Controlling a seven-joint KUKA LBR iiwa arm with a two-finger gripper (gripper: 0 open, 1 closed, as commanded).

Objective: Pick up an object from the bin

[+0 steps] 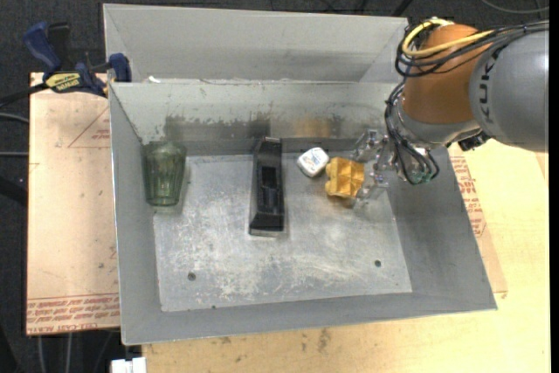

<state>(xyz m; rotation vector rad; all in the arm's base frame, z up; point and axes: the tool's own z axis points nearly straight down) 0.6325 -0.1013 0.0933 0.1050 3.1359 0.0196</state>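
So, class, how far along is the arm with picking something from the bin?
Done: the end effector is down in the bin beside the crumpled yellow object. In hand: a grasp cannot be confirmed; nothing is lifted. Left: gripping and raising it. Green glass and black stapler lie apart.

Green glass left; black stapler centre; white block right.

Looks down on bin (slightly oblique).
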